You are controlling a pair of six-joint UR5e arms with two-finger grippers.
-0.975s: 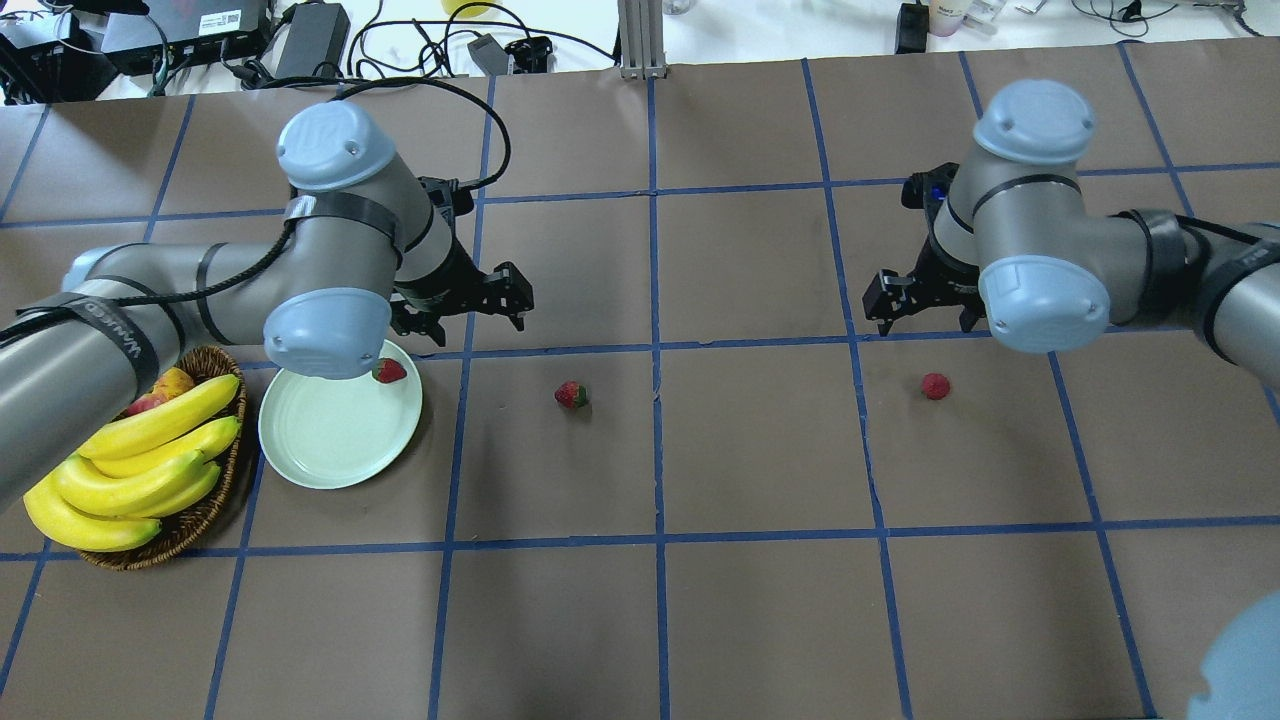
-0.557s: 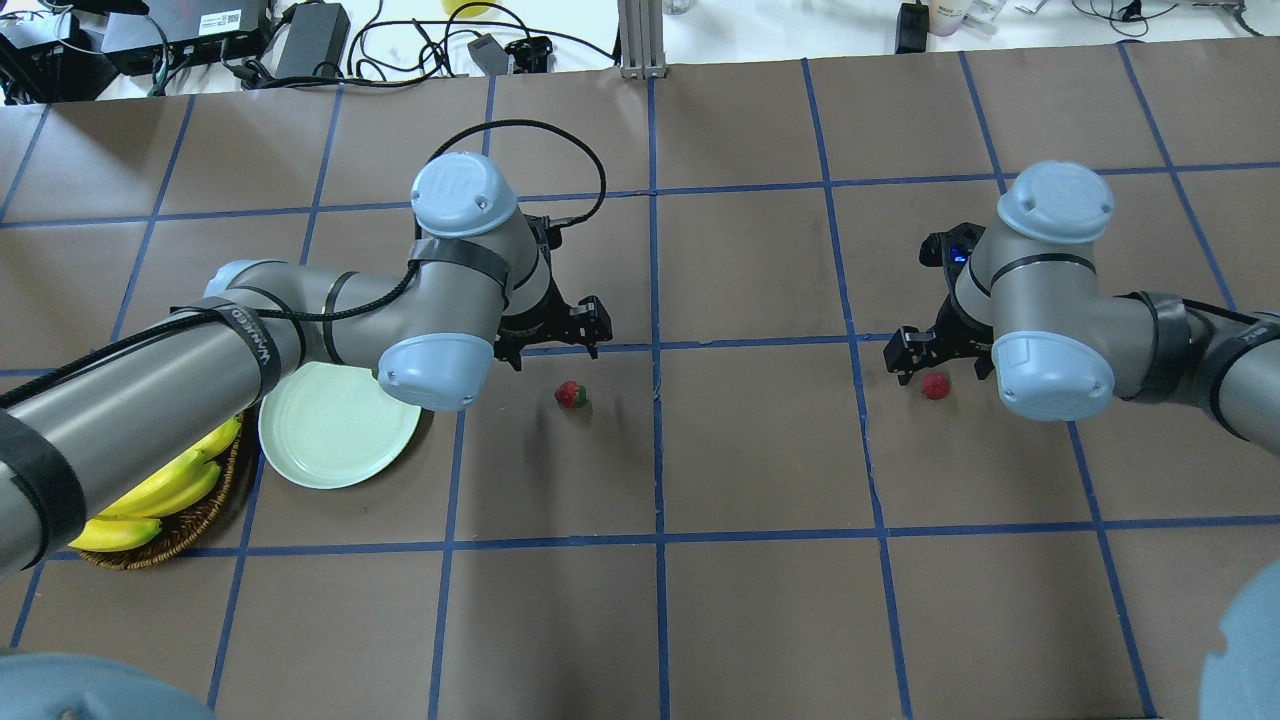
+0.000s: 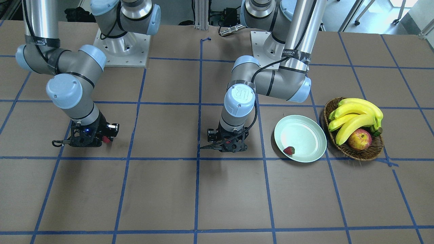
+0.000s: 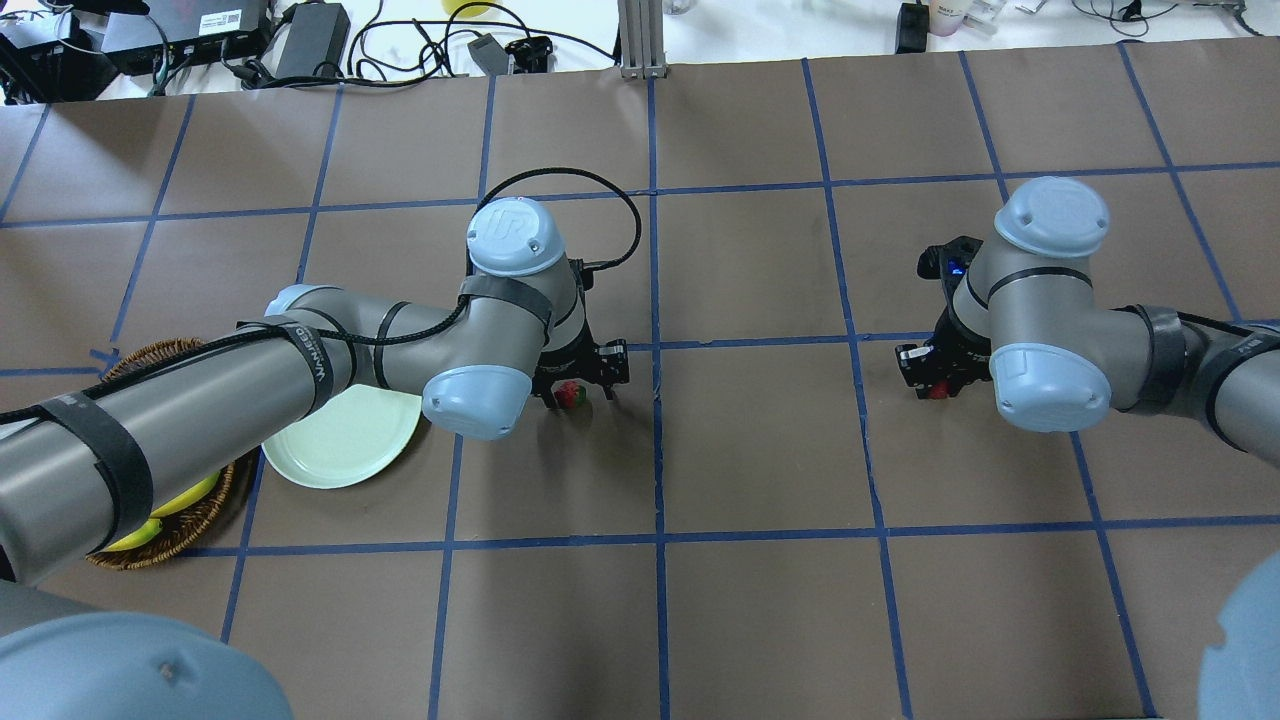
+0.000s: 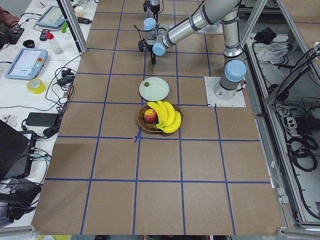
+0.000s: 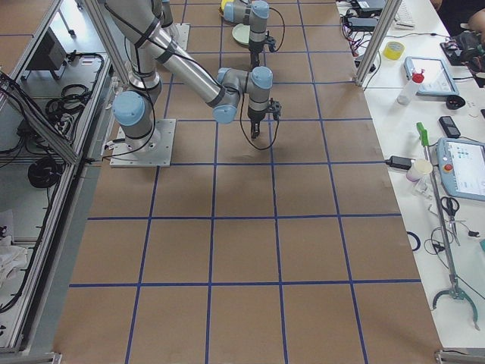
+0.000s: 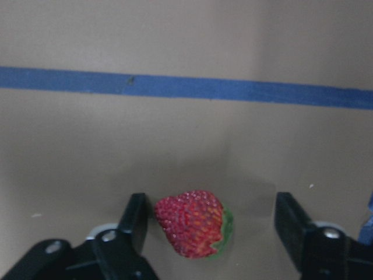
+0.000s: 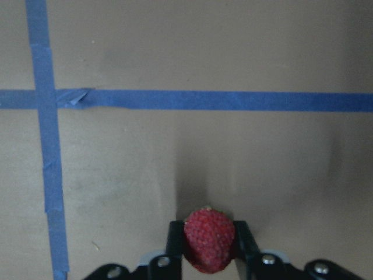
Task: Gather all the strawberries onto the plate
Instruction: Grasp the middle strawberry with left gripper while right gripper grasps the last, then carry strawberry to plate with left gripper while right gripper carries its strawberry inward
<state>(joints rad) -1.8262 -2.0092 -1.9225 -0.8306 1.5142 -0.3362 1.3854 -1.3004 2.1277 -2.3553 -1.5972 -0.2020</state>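
One strawberry [image 3: 289,150] lies inside the pale mint-green plate [image 3: 305,134] near its rim; my left arm hides it in the overhead view. My left gripper [image 7: 213,217] is open and low over the table, its fingers [image 7: 135,219] on either side of a second strawberry [image 7: 195,224], which touches one finger. It also shows in the overhead view [image 4: 570,394]. My right gripper [image 8: 210,233] is shut on the third strawberry [image 8: 210,240] at table level, and shows in the overhead view [image 4: 935,385].
A brown wicker basket [image 3: 356,154] with bananas [image 3: 356,113] and a red-yellow apple [image 3: 359,139] stands right beside the plate [image 4: 340,445]. Blue tape lines grid the brown table. Cables and boxes lie beyond the table's far edge [image 4: 300,40].
My left gripper has moved from beside the plate to the middle strawberry and come down around it. My right gripper has come down onto the right strawberry and shut on it.
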